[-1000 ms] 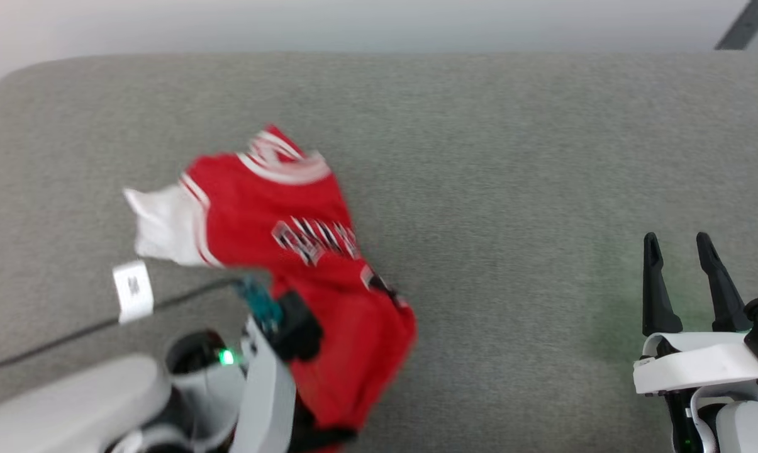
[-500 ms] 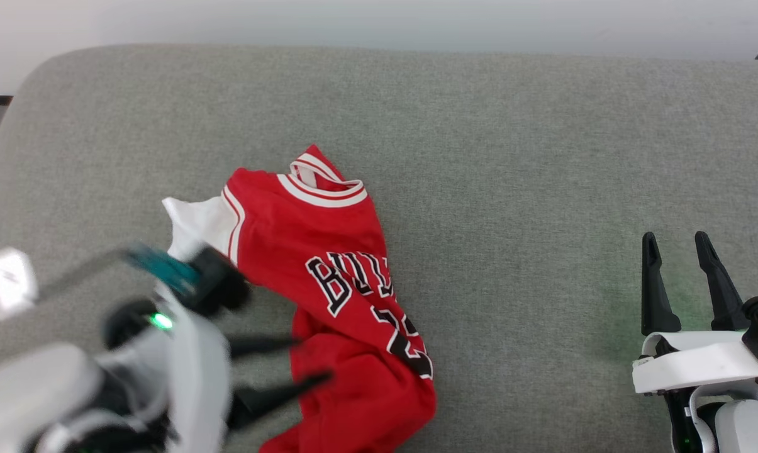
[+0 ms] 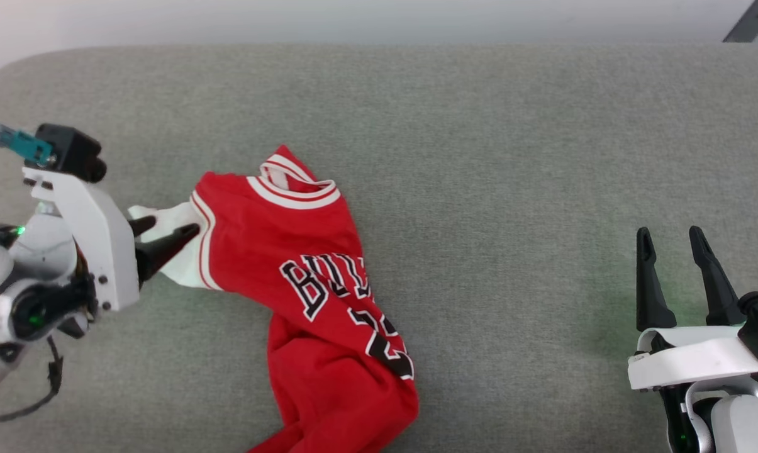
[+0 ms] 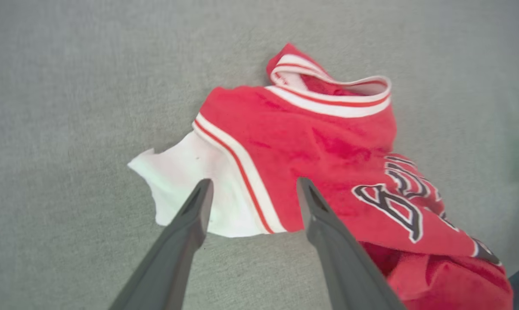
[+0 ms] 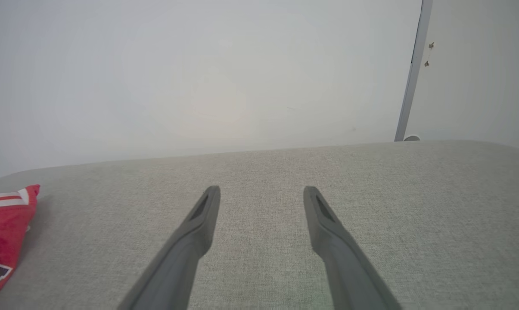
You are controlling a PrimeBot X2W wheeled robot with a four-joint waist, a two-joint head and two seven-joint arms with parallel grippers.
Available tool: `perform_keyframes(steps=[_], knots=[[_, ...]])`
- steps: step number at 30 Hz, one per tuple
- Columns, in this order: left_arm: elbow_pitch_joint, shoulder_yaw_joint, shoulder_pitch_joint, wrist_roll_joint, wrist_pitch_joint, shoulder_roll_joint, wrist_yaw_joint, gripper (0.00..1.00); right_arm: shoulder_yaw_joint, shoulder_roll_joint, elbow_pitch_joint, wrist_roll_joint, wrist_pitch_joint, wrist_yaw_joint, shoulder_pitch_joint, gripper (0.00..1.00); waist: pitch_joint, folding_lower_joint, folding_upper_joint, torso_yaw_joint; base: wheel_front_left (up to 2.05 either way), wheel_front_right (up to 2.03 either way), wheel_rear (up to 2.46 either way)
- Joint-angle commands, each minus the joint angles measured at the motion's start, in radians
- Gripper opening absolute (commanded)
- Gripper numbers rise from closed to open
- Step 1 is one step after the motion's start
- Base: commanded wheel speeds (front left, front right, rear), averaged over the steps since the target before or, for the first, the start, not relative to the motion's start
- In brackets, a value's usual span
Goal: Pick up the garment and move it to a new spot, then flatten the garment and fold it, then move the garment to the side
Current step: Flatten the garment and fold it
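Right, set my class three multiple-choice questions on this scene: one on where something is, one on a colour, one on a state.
1. Which part of the garment is nearest the left gripper?
A. the striped collar
B. the white sleeve
C. the bottom hem

2. What colour is the lettering on the garment?
A. black with a white outline
B. blue
C. yellow

3. How does the right gripper stand?
A. shut on the garment
B. shut on nothing
C. open, holding nothing

Answers:
1 B: in the left wrist view its fingers reach over the white sleeve.
2 A: the letters on the red cloth are black, edged in white.
3 C: its two fingers stand apart over bare grey fabric, well away from the garment.
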Motion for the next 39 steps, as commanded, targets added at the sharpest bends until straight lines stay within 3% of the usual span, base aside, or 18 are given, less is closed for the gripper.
perform_keyframes(steps=[1, 9, 10, 12, 13, 14, 16, 24, 35, 39], knots=[[0.055, -0.007, -0.010, -0.001, 0.011, -0.025, 0.002, 1.00, 0.002, -0.003, -0.002, 0.001, -0.001, -0.001, -0.010, 1.00, 0.012, 0.0000, -0.0001, -0.016, 0.00, 0.00, 0.00], [0.357, -0.037, -0.033, -0.018, 0.085, -0.131, -0.024, 1.00, 0.000, -0.003, -0.010, -0.002, -0.001, -0.001, -0.010, 1.00, 0.040, 0.0000, -0.0001, -0.057, 0.00, 0.00, 0.00], [0.381, -0.040, -0.035, -0.015, 0.083, -0.143, -0.031, 0.94, -0.001, -0.003, -0.011, -0.002, -0.001, -0.001, -0.009, 1.00, 0.042, 0.0000, -0.0001, -0.059, 0.00, 0.00, 0.00], [0.424, -0.046, -0.033, -0.014, 0.084, -0.167, -0.044, 0.67, -0.003, -0.002, -0.013, -0.002, -0.001, -0.001, -0.005, 1.00, 0.044, 0.0000, -0.0001, -0.060, 0.00, 0.00, 0.00], [0.442, -0.044, -0.030, -0.022, 0.084, -0.177, -0.053, 0.46, -0.004, -0.002, -0.013, -0.002, -0.001, -0.001, -0.003, 1.00, 0.044, 0.0000, -0.0001, -0.060, 0.00, 0.00, 0.00], [0.458, -0.043, -0.027, -0.028, 0.082, -0.186, -0.063, 0.35, -0.005, -0.002, -0.014, -0.003, -0.001, -0.001, 0.000, 1.00, 0.044, 0.0000, -0.0001, -0.059, 0.00, 0.00, 0.00], [0.490, -0.047, -0.021, -0.029, 0.079, -0.205, -0.080, 0.00, -0.005, 0.000, -0.011, -0.005, -0.001, -0.001, 0.001, 1.00, 0.043, 0.0000, -0.0001, -0.056, 0.00, 0.00, 0.00], [0.585, -0.040, -0.046, -0.010, 0.036, -0.239, -0.134, 0.00, 0.002, -0.005, -0.007, -0.012, -0.001, -0.001, -0.011, 1.00, 0.033, 0.0000, -0.0001, -0.034, 0.00, 0.00, 0.00], [0.711, -0.111, -0.082, 0.165, 0.001, -0.074, -0.073, 0.00, -0.001, -0.008, -0.014, -0.009, -0.001, -0.001, 0.002, 1.00, 0.036, 0.0000, -0.0001, -0.023, 0.00, 0.00, 0.00], [0.756, -0.114, -0.053, 0.159, -0.025, -0.092, -0.079, 0.00, -0.003, -0.012, -0.012, -0.009, -0.001, -0.001, 0.001, 1.00, 0.038, 0.0000, -0.0001, -0.017, 0.00, 0.00, 0.00]])
